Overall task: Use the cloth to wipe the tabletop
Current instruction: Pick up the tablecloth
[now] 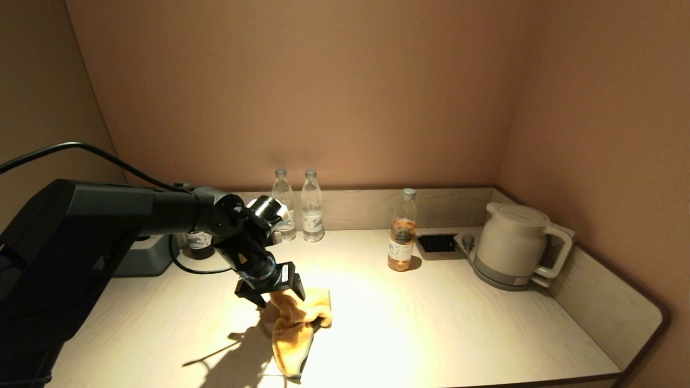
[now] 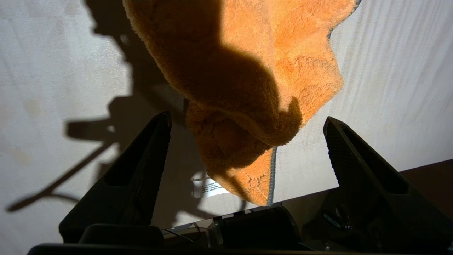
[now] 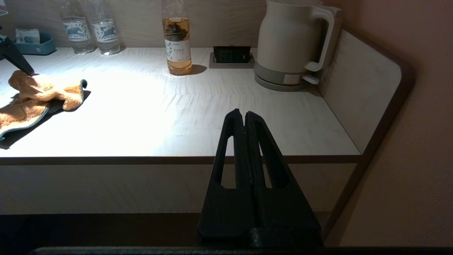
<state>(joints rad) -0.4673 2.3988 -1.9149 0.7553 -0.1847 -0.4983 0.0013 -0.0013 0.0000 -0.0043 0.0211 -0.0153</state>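
The left gripper (image 1: 270, 293) hangs spread wide over the crumpled orange cloth (image 1: 297, 328) at the tabletop's (image 1: 431, 323) front; closing shallow might pinch only a fold; the right gripper (image 3: 245, 115) sits closed above table height.

The left arm reaches in from the left over the middle of the table, wrist bent downward. The left gripper (image 1: 276, 293) (image 2: 247, 122) points down with its fingers (image 2: 141, 170) spread wide apart. The right gripper (image 3: 245, 115) is parked above table height at the near edge, right side, fingers pressed together, holding nothing.
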